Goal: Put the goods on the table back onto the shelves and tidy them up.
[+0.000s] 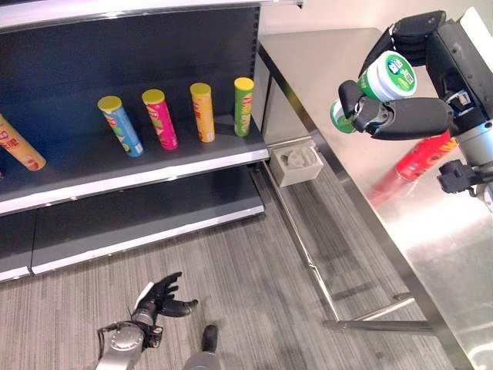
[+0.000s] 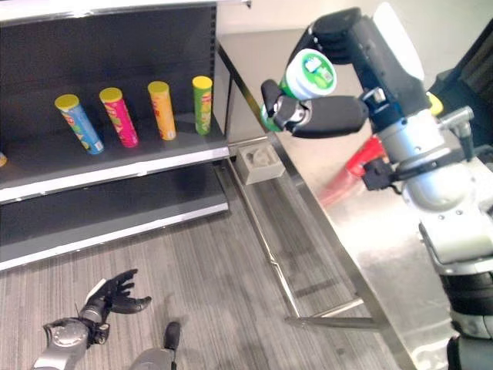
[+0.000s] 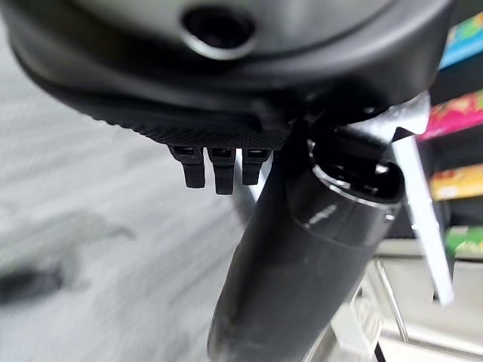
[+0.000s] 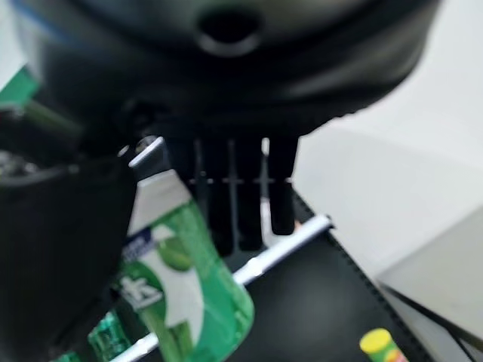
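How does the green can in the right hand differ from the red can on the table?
The green can has a white lid and is held in the air, gripped by the right hand; the red can stands upright on the steel table, untouched. The green can is in front of the arm; the red one is partly hidden behind it. The red one is a tall tube-shaped snack can; the green one is short and wide.

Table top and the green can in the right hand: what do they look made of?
Table top: looks like brushed stainless steel, matte silver, with a blurred red reflection of the red can standing on it. Green can in the right hand: probably plastic, with a white plastic lid; glossy label, can't confirm.
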{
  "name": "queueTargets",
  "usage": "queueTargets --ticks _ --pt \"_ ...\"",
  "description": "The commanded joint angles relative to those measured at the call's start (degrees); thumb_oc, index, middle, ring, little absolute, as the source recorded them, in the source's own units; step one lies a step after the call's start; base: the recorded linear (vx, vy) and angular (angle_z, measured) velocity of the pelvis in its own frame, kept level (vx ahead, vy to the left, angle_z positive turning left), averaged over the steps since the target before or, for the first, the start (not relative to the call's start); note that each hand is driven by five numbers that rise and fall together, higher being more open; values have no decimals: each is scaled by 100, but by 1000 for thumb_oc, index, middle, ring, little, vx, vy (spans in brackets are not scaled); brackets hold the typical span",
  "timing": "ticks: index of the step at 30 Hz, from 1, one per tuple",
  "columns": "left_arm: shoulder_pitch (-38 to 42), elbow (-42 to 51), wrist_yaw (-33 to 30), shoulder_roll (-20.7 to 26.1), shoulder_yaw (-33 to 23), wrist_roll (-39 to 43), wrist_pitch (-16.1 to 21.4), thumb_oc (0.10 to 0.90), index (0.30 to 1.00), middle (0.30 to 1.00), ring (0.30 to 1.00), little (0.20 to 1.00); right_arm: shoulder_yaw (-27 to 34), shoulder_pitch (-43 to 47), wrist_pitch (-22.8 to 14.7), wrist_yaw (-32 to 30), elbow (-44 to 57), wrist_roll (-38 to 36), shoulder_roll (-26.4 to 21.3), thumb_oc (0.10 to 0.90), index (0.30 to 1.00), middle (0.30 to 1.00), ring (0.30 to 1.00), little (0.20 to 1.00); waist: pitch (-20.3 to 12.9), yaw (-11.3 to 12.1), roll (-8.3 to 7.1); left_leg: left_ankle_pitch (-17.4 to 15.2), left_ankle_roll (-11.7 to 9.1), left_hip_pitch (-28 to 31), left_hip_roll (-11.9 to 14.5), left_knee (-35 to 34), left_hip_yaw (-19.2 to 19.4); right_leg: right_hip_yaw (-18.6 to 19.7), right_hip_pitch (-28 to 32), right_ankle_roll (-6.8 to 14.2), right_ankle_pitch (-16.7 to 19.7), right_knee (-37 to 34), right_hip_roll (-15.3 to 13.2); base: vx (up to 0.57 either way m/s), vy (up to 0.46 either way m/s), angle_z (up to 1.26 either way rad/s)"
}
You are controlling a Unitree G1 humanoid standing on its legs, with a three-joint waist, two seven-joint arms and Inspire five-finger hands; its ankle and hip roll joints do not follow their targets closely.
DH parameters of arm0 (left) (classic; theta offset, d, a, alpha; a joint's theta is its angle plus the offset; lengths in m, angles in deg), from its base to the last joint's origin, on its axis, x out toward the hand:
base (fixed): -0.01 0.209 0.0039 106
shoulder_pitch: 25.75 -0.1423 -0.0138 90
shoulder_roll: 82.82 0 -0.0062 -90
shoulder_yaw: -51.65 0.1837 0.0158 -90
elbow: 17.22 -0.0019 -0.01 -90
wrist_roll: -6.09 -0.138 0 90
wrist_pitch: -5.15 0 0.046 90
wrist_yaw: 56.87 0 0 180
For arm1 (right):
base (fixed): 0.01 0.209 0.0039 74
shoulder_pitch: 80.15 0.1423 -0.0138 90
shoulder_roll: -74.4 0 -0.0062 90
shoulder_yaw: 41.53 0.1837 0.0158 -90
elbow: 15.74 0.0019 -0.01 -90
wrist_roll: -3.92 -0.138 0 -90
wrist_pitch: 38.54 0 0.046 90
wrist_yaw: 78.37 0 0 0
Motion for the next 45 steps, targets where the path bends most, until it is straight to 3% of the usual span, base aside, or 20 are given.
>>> queueTargets --ticks 1,2,3,4,6,9,11,13,17,18,19,21,26,29,30,33,34,38,41,45 --pt "-466 96 47 -31 104 -22 250 800 900 900 900 900 -87 1155 -360 -574 -199 -204 -360 400 300 300 300 300 -664 33 -121 -278 -567 86 253 -249 146 282 -337 -135 -391 -424 1063 18 138 10" --pt "-462 95 47 -37 98 -22 250 800 900 900 900 900 -113 1187 -363 -576 -211 -206 -364 400 300 300 300 300 -666 24 -115 -258 -565 68 253 -249 142 277 -347 -143 -371 -435 1065 19 59 13" --pt "-490 93 21 -48 47 -26 221 800 900 900 900 900 -267 1394 -410 -677 -286 -157 -411 400 300 300 300 300 -576 39 -173 -217 -515 99 84 -249 10 558 -468 -308 -496 -564 1635 144 34 61" --pt "-528 34 25 -155 68 40 229 800 900 900 900 900 -426 1734 -440 -774 -518 -284 -464 400 300 300 300 300 -562 124 -330 -245 -481 163 -200 -249 -299 1048 -153 -459 -324 -1250 1999 155 34 50" --pt "-578 35 23 -220 49 77 221 800 900 900 900 900 -537 1851 -479 -787 -565 -380 -468 400 300 300 300 300 -572 125 -331 -260 -484 212 -215 -227 -345 1023 -16 -459 -240 -1432 2012 129 -26 46" --pt "-624 109 38 -312 54 211 192 800 900 900 900 900 -713 2058 -486 -790 -675 -443 -607 400 300 300 300 300 -444 140 -365 -472 -550 -82 -201 573 -313 840 131 -434 -302 -1474 1935 14 -35 54" --pt "-633 171 50 -340 82 223 186 800 900 900 900 900 -734 2113 -483 -782 -646 -465 -690 400 300 300 300 300 -352 123 -340 -456 -656 -369 -33 919 -98 689 183 -411 -334 -1474 1849 -58 52 61" --pt "-641 169 54 -378 97 218 159 800 900 900 900 900 -805 2223 -473 -802 -611 -468 -672 400 300 300 300 300 -385 132 -305 -392 -684 -401 211 797 -34 636 208 -372 -345 -1474 1794 25 127 77" --pt "-571 174 12 -257 177 150 175 800 900 900 900 900 -1092 2545 -428 -899 -809 -421 -768 400 300 300 300 300 -486 142 -347 95 -770 -527 762 129 -96 586 191 -291 -541 -1474 1628 68 139 11" --pt "-572 174 12 -259 176 150 175 800 900 900 900 900 -1102 2554 -429 -899 -812 -422 -769 400 300 300 300 300 -488 140 -345 101 -771 -522 763 118 -95 586 190 -292 -542 -1474 1629 137 172 11" --pt "-560 169 3 -249 190 124 173 800 900 900 900 900 -1054 2479 -410 -914 -846 -402 -787 400 300 300 300 300 -617 120 -266 213 -813 -432 880 -191 -73 552 245 -243 -627 -1474 1601 161 202 13" --pt "-558 168 5 -258 252 26 190 800 900 900 900 900 -850 2299 -388 -915 -807 -329 -778 400 300 300 300 300 -812 68 -124 163 -921 -312 813 -249 -115 445 334 -184 -608 -1474 1503 172 240 10" --pt "-515 257 43 -80 408 -255 230 800 900 900 900 900 -657 2124 -308 -964 -776 -165 -705 400 300 300 300 300 -901 110 -121 -38 -769 -38 407 -249 -76 412 505 -42 -497 -1390 1066 150 260 21" --pt "-460 273 10 63 370 -362 234 800 900 900 900 900 -608 2048 -246 -976 -821 -24 -558 400 300 300 300 300 -832 171 -98 -282 -475 167 70 -249 20 536 228 42 -418 -413 590 94 364 9" --pt "-423 270 -30 148 363 -359 229 800 900 900 900 900 -781 2215 -247 -1021 -908 15 -507 400 300 300 300 300 -700 162 -31 -363 -325 288 -62 -249 -9 638 -72 2 -176 369 427 51 333 -5" --pt "-439 325 -37 208 309 -306 229 800 900 900 900 900 -971 2380 -193 -985 -1066 9 -509 400 300 300 300 300 -638 111 -3 -435 -311 366 -77 -249 -65 806 -427 -64 -216 464 636 79 105 -2" --pt "-442 325 -39 233 306 -246 242 800 900 900 900 900 -1155 2623 -200 -1009 -1199 -74 -520 400 300 300 300 300 -602 74 -11 -460 -315 396 -119 -249 -135 894 -598 -77 -235 21 888 128 -44 -11" --pt "-446 287 -45 221 316 -268 222 800 900 900 900 900 -1533 3046 -142 -1069 -1636 -65 -581 400 300 300 300 300 -553 -34 -141 -525 -343 472 -166 -249 -334 1421 -538 45 129 -1210 1210 137 -92 15" --pt "-487 239 -59 135 312 -252 230 800 900 900 900 900 -1706 3210 -143 -1071 -1827 -132 -569 400 300 300 300 300 -674 -14 -188 -546 -366 484 -135 -249 -377 1366 -361 19 220 -1427 1232 168 -98 69" --pt "-603 135 -74 7 424 -259 162 800 900 900 900 900 -2084 3539 -18 -1089 -2373 -151 -601 400 300 300 300 300 -838 4 -225 -548 -512 475 51 -249 -515 1052 -172 -15 50 -1474 1302 176 -165 32"
